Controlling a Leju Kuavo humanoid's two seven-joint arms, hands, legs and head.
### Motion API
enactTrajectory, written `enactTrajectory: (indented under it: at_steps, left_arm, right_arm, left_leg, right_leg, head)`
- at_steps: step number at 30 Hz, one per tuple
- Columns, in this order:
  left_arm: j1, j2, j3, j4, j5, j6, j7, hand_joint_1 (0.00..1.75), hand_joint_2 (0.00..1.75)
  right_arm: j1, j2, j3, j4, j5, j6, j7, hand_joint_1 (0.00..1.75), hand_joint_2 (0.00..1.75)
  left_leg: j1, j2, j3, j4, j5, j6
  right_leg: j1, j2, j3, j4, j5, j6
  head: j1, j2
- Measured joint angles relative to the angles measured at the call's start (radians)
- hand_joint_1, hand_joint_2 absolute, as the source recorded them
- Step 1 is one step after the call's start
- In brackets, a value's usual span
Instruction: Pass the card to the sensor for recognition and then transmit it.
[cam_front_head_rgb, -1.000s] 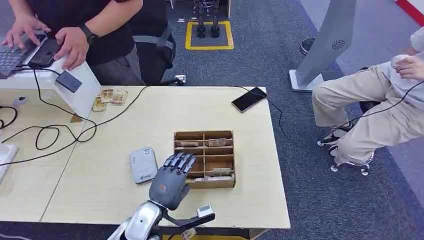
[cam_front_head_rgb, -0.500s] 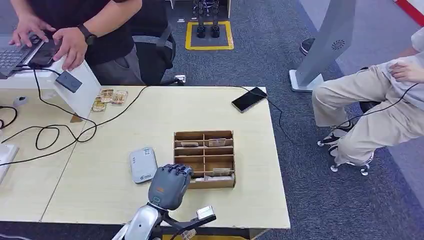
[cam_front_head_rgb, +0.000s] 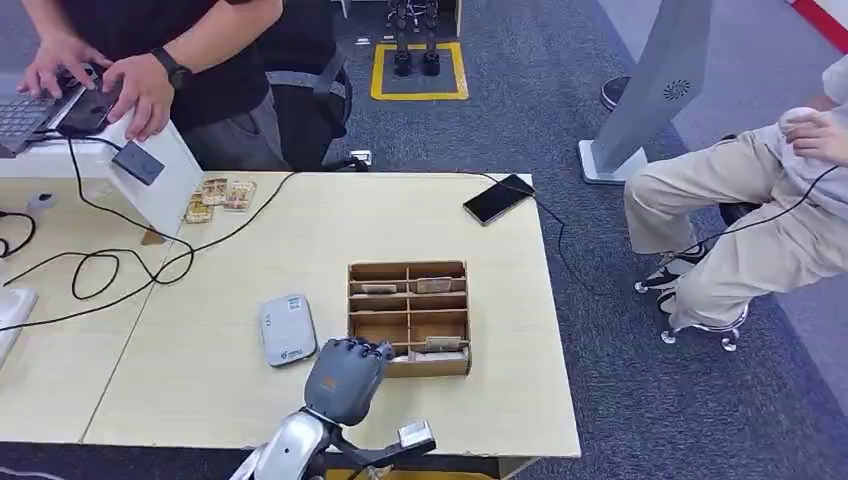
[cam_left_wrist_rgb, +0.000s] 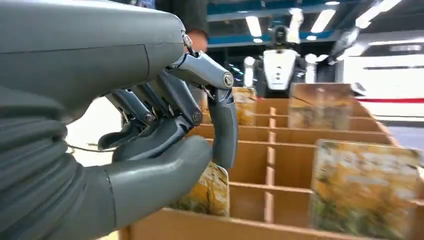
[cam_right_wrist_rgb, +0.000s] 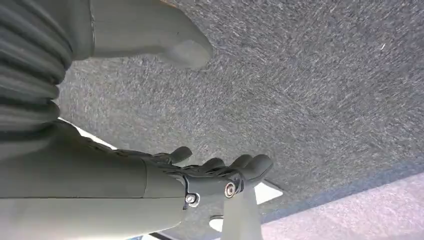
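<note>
Since a second ago the left hand (cam_front_head_rgb: 343, 378) had curled down over the near-left corner of the wooden organizer (cam_front_head_rgb: 409, 316). Thumb and fingers (cam_left_wrist_rgb: 223, 131) pinched a yellow card (cam_left_wrist_rgb: 206, 191) standing there. Right hand (cam_right_wrist_rgb: 200, 180) hung loosely spread, holding nothing.

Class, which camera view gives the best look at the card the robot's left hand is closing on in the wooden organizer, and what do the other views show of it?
The left wrist view: the card stands in the organizer's near compartment, pinched by the left hand. In the head view that hand covers the card at the organizer's near left corner. The right wrist view shows carpet and the right hand.
</note>
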Motion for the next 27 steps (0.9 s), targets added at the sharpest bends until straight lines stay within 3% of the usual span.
enactTrajectory:
  at_steps: [1, 3, 4, 5, 8, 12, 14, 18, 20, 21, 23, 27]
  left_arm:
    - [0.000, -0.003, 0.000, 0.004, 0.001, 0.007, 0.000, 0.99, 1.75]
    - [0.000, -0.005, 0.000, 0.010, 0.002, 0.026, 0.000, 0.99, 1.75]
    - [0.000, -0.006, 0.000, 0.012, 0.003, 0.040, 0.000, 0.61, 1.75]
    - [0.001, -0.007, 0.000, 0.014, 0.002, 0.055, 0.001, 0.05, 1.75]
    - [0.004, -0.007, 0.002, 0.015, -0.002, 0.097, 0.002, 0.00, 1.75]
    - [0.023, -0.015, 0.019, 0.005, 0.003, 0.242, -0.017, 0.00, 1.75]
    - [0.053, -0.034, 0.050, -0.051, 0.036, 0.273, -0.099, 0.00, 1.75]
    - [0.113, -0.123, 0.177, -0.169, 0.139, 0.284, -0.364, 0.00, 1.75]
    - [0.135, -0.182, 0.253, -0.208, 0.191, 0.284, -0.466, 0.00, 1.75]
    - [0.144, -0.189, 0.286, -0.225, 0.215, 0.286, -0.514, 0.00, 1.75]
    - [0.158, -0.201, 0.343, -0.247, 0.246, 0.286, -0.569, 0.00, 1.75]
    - [0.172, -0.208, 0.394, -0.271, 0.267, 0.286, -0.590, 0.00, 1.75]
  right_arm:
    - [0.000, 0.000, 0.000, 0.001, 0.000, 0.000, -0.002, 0.00, 1.75]
    - [0.000, 0.000, 0.000, 0.003, 0.000, 0.000, -0.002, 0.00, 1.75]
    - [0.000, 0.000, 0.000, 0.004, 0.000, 0.000, -0.003, 0.00, 1.75]
    - [0.000, 0.000, 0.000, 0.005, 0.000, 0.000, -0.005, 0.00, 1.75]
    - [0.000, 0.000, 0.000, 0.009, 0.000, 0.000, -0.006, 0.00, 1.75]
    - [0.000, 0.000, 0.000, 0.011, 0.003, 0.000, -0.006, 0.00, 1.75]
    - [0.000, 0.000, 0.000, 0.011, 0.004, 0.000, -0.005, 0.00, 1.75]
    - [0.000, 0.000, 0.000, 0.012, 0.006, 0.000, -0.002, 0.00, 1.75]
    - [-0.001, 0.000, 0.000, 0.012, 0.006, 0.000, 0.002, 0.00, 1.75]
    - [-0.001, 0.000, 0.000, 0.012, 0.006, 0.000, 0.003, 0.00, 1.75]
    - [-0.001, 0.000, 0.000, 0.012, 0.005, 0.000, 0.005, 0.00, 1.75]
    - [-0.001, 0.000, 0.000, 0.012, 0.005, 0.000, 0.005, 0.00, 1.75]
  left_leg:
    - [0.000, 0.000, 0.000, 0.000, 0.000, 0.000]
    - [0.000, 0.000, 0.000, 0.000, 0.000, 0.000]
    - [0.000, 0.000, 0.000, 0.000, 0.000, 0.000]
    - [0.000, 0.000, 0.000, 0.000, 0.000, 0.000]
    - [0.000, 0.000, 0.000, 0.000, 0.000, 0.000]
    - [0.000, 0.000, 0.000, 0.000, 0.000, 0.000]
    - [0.000, 0.000, 0.000, 0.000, 0.000, 0.000]
    - [0.000, 0.000, -0.001, 0.000, 0.000, 0.000]
    - [-0.001, 0.000, -0.001, 0.000, 0.000, 0.000]
    - [-0.001, 0.000, 0.000, 0.000, 0.000, 0.000]
    - [-0.001, 0.000, 0.000, 0.000, 0.000, 0.000]
    - [0.000, 0.000, 0.000, 0.000, 0.000, 0.000]
  right_leg:
    - [0.000, 0.000, 0.000, 0.000, 0.000, 0.000]
    - [0.000, 0.000, 0.000, 0.000, 0.000, 0.000]
    - [0.000, 0.000, 0.000, 0.000, 0.000, 0.000]
    - [0.000, 0.000, 0.000, 0.000, 0.000, 0.000]
    - [0.000, 0.000, 0.000, 0.000, 0.000, 0.000]
    - [0.000, 0.000, 0.000, 0.000, 0.000, 0.000]
    - [0.000, 0.000, 0.000, 0.000, 0.000, 0.000]
    - [0.000, 0.000, 0.000, 0.000, 0.000, 0.000]
    - [0.000, 0.000, 0.000, 0.000, 0.000, 0.000]
    - [0.000, 0.000, 0.000, 0.000, 0.000, 0.000]
    - [0.000, 0.000, 0.000, 0.000, 0.000, 0.000]
    - [0.000, 0.000, 0.000, 0.000, 0.000, 0.000]
  head:
    - [0.000, 0.000]
    - [0.000, 0.000]
    - [0.000, 0.000]
    - [0.000, 0.000]
    - [0.000, 0.000]
    - [0.000, 0.000]
    - [0.000, 0.000]
    - [0.000, 0.000]
    - [0.001, 0.000]
    - [0.003, 0.000]
    - [0.001, 0.000]
    - [0.000, 0.000]
